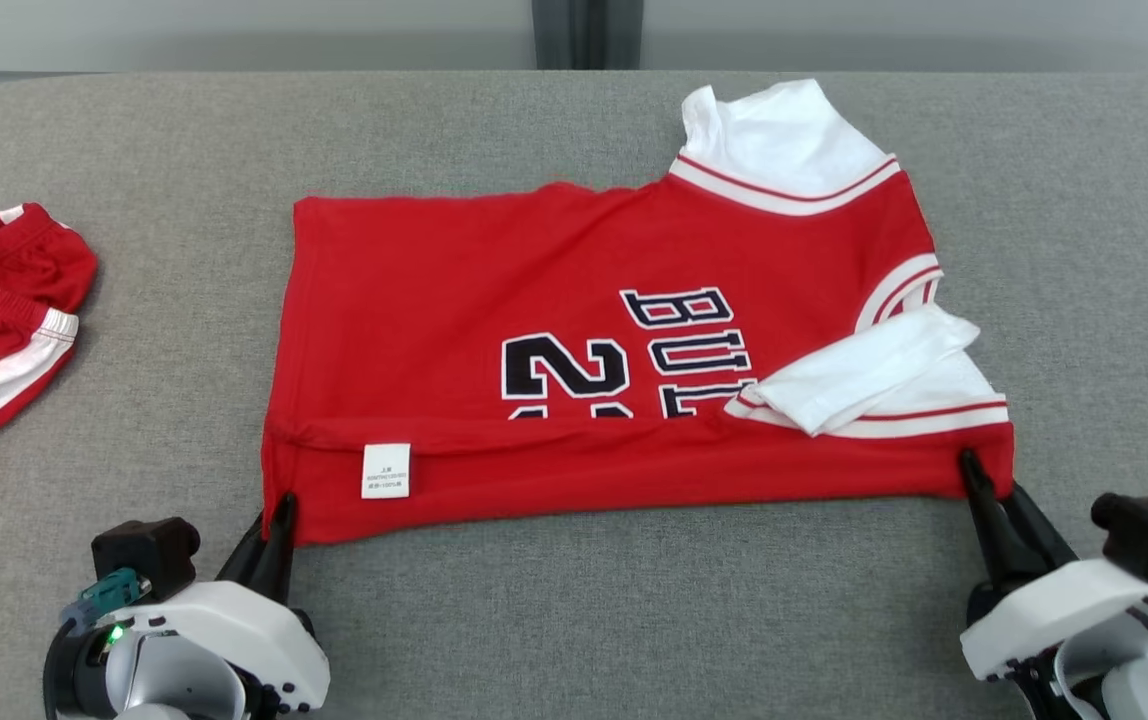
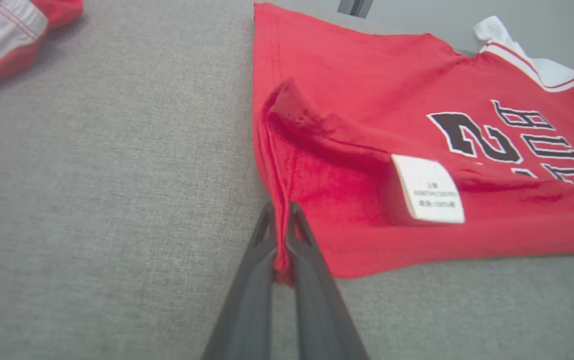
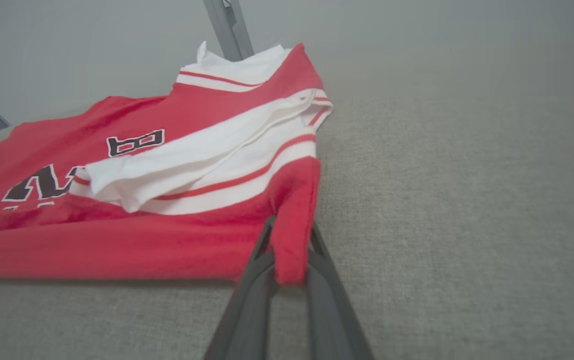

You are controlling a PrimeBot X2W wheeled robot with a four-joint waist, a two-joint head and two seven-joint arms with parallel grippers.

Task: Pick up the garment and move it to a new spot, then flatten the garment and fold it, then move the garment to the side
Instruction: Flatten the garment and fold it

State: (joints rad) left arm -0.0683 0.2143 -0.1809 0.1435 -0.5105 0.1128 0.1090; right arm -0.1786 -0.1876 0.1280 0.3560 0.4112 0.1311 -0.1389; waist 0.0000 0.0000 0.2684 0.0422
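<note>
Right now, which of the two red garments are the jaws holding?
The numbered red jersey spread in the middle, pinched at both near corners. The red shorts lie apart at the left, untouched.

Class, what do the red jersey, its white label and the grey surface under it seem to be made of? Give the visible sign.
Red jersey: soft matte knit, probably; it creases and looks fuzzy.
White label: thin cloth or paper-like tag, smooth, printed.
Grey surface: matte woven covering, likely; fine weave texture shows.
</note>
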